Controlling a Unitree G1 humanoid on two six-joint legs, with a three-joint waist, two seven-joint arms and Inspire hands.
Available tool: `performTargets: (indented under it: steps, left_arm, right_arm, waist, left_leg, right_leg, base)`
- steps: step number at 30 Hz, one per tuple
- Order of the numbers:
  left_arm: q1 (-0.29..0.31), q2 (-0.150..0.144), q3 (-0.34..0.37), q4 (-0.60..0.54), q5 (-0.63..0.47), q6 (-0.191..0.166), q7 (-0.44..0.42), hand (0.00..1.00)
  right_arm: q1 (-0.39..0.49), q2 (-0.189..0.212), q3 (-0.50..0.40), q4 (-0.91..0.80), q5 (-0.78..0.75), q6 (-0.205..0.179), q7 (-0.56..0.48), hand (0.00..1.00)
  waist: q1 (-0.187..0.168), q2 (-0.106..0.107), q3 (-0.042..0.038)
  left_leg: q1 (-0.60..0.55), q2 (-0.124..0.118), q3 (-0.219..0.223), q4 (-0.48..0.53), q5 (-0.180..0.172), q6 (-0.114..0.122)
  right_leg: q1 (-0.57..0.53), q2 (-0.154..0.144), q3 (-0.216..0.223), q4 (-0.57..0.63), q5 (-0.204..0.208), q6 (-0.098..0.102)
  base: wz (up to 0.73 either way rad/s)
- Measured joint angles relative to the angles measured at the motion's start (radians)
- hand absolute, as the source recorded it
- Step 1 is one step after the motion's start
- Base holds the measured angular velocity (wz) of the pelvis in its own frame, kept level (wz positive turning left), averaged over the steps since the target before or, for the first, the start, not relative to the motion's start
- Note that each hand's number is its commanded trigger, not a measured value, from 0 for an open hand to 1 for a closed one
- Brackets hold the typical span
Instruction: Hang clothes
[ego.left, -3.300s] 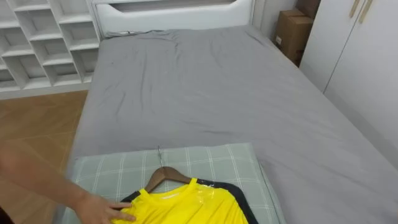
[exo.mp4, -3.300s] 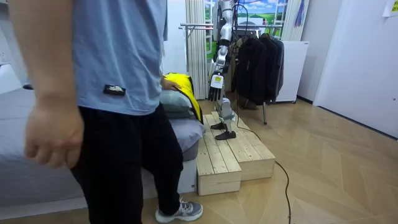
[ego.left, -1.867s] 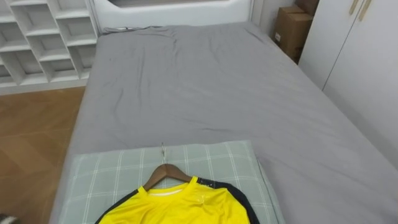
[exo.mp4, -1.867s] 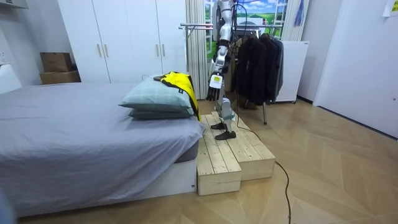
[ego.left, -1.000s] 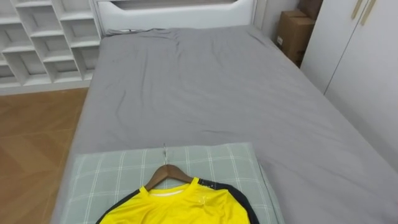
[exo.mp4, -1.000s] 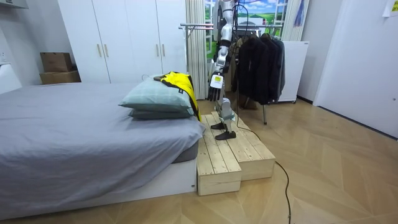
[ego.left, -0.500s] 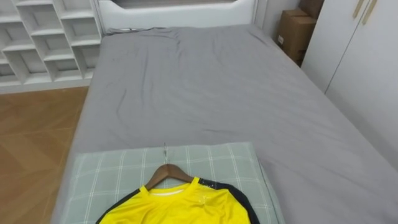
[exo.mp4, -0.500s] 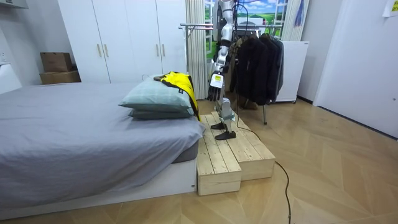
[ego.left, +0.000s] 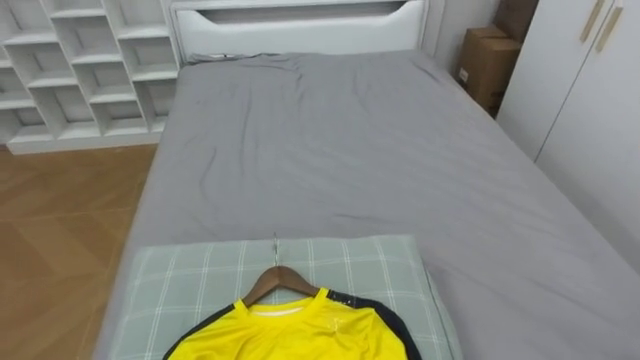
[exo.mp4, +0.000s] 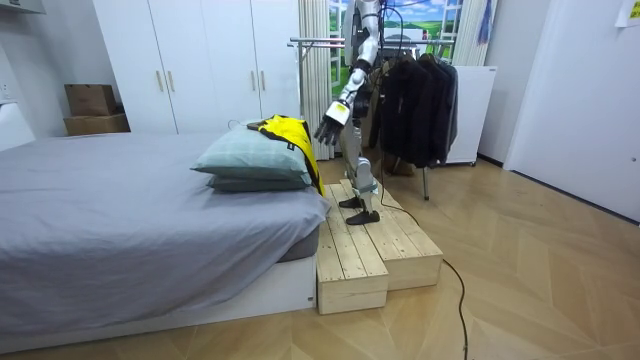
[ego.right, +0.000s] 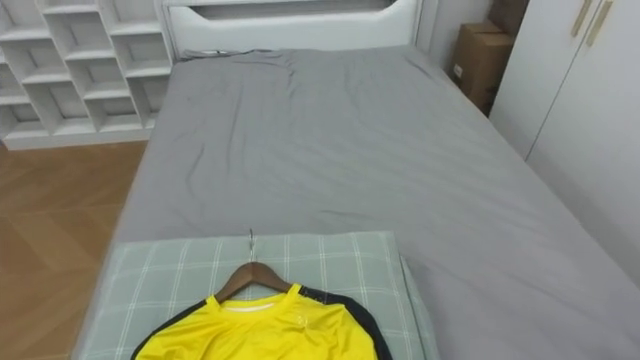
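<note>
While robot stands on step (exo.mp4: 365, 250) by bed (ego.left: 330, 150), we see shirt (ego.left: 300, 335) on pillow (ego.left: 180, 280); left hand (exo.mp4: 328, 124) near it, open.

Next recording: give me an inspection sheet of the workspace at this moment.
Surface: grey bed, sheet lightly wrinkled, green checked pillow at its near end.
Job's things: yellow shirt on a wooden hanger, lying flat on the pillow, hook toward the headboard; clothes rail with dark garments behind the robot.
Clutter: cardboard box beside the white wardrobe.
Hands: left hand held forward toward the shirt, apart from it, in the room view.
Cables: black cable on the floor beside the platform.
Surroundings: white cubby shelves, wood floor; robot stands on a wooden platform at the bed's end.
</note>
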Motion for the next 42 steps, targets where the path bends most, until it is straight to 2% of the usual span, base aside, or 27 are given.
performTargets:
  steps: [2,5,7,11,14,16,19,23,28,33,37,42]
  left_arm:
    - [-0.004,0.000,0.000,-0.029,0.016,-0.019,0.046,0.00]
    - [-0.008,0.001,0.000,-0.092,0.076,-0.023,0.099,0.00]
    - [-0.004,0.001,-0.003,-0.195,0.096,-0.023,0.132,0.00]
    - [-0.010,0.004,-0.012,-0.370,0.160,-0.036,0.200,0.00]
    - [-0.043,0.018,-0.017,-0.430,0.299,-0.040,0.225,0.00]
    - [-0.043,0.025,-0.019,-0.536,0.412,-0.040,0.228,0.00]
    - [-0.045,0.040,-0.033,-0.616,0.487,-0.050,0.262,0.00]
    - [-0.066,0.044,-0.050,-0.641,0.543,-0.043,0.284,0.00]
    - [-0.077,0.074,-0.140,-0.686,0.621,-0.022,0.291,0.00]
    - [-0.086,0.079,-0.219,-0.692,0.711,-0.014,0.289,0.00]
    - [-0.111,0.083,-0.281,-0.692,0.714,-0.008,0.278,0.00]
    - [-0.119,0.084,-0.320,-0.691,0.732,0.000,0.259,0.00]
  right_arm:
    - [-0.002,0.000,0.001,-0.001,0.000,-0.004,0.001,0.00]
    - [-0.001,0.000,0.001,0.002,-0.010,-0.005,0.001,0.00]
    - [0.002,0.000,0.001,0.000,-0.011,-0.005,0.000,0.00]
    - [0.002,-0.001,0.002,-0.004,-0.013,-0.005,0.001,0.00]
    - [0.000,-0.001,0.000,-0.005,-0.044,-0.005,0.007,0.00]
    - [-0.005,-0.003,0.000,-0.005,-0.050,-0.008,0.014,0.00]
    - [0.001,-0.012,0.001,-0.004,-0.050,-0.007,0.013,0.00]
    - [-0.002,-0.020,0.020,0.010,-0.043,-0.006,0.012,0.00]
    - [-0.001,-0.024,0.041,0.013,-0.050,0.000,0.008,0.00]
    - [-0.010,-0.028,0.065,0.009,-0.051,-0.002,-0.001,0.00]
    - [-0.028,-0.032,0.080,0.011,-0.056,-0.002,0.000,0.00]
    - [-0.029,-0.031,0.082,0.012,-0.055,-0.002,0.001,0.00]
  waist:
    - [0.001,0.005,-0.0006]
    - [-0.001,0.010,-0.0018]
    - [-0.001,0.006,-0.0052]
    - [-0.005,0.007,-0.0065]
    - [-0.012,0.012,-0.0069]
    - [-0.017,0.011,-0.0069]
    - [-0.019,0.011,-0.0068]
    - [-0.031,0.013,-0.0068]
    - [-0.039,0.018,-0.0062]
    - [-0.057,0.030,-0.0031]
    - [-0.082,0.032,-0.0038]
    - [-0.103,0.031,-0.0023]
  left_leg:
    - [-0.003,-0.001,0.000,0.000,0.000,0.000]
    - [-0.006,-0.001,0.000,0.001,0.000,0.000]
    - [-0.012,-0.001,-0.001,0.002,0.000,0.000]
    - [-0.007,0.000,0.000,0.004,0.000,0.000]
    - [-0.001,0.000,-0.001,0.009,0.000,0.000]
    - [0.000,0.000,-0.004,0.009,0.000,0.000]
    - [0.004,0.000,-0.001,0.008,0.000,0.000]
    - [-0.003,-0.001,-0.006,0.014,0.000,0.000]
    - [-0.012,0.000,-0.008,0.015,0.000,0.000]
    - [-0.017,0.001,-0.003,0.010,0.000,0.000]
    - [-0.017,0.002,0.000,0.011,0.000,0.000]
    - [-0.012,0.002,0.007,0.011,0.000,0.000]
  right_leg:
    - [-0.001,0.000,0.000,0.000,0.000,0.000]
    - [-0.006,0.000,0.000,0.000,0.000,0.000]
    - [-0.008,0.000,-0.001,0.000,0.000,0.000]
    - [-0.002,-0.005,0.005,0.000,0.000,0.000]
    - [0.003,-0.004,0.000,-0.001,0.000,0.000]
    - [0.004,-0.002,-0.001,0.000,0.000,0.000]
    - [0.006,0.000,0.001,0.001,0.000,0.000]
    - [0.004,-0.002,-0.001,0.000,0.000,-0.001]
    - [-0.002,-0.002,-0.004,-0.002,0.001,-0.001]
    - [-0.011,-0.002,0.005,-0.002,0.001,-0.001]
    - [-0.008,-0.004,0.006,-0.002,0.001,-0.002]
    - [-0.009,-0.003,0.018,-0.001,0.001,-0.002]
  base:
    - [0.00]
    - [0.00]
    - [0.00]
    - [0.00]
    - [0.00]
    - [0.00]
    - [-0.02]
    - [0.04]
    - [0.00]
    - [-0.02]
    - [-0.01]
    - [-0.02]
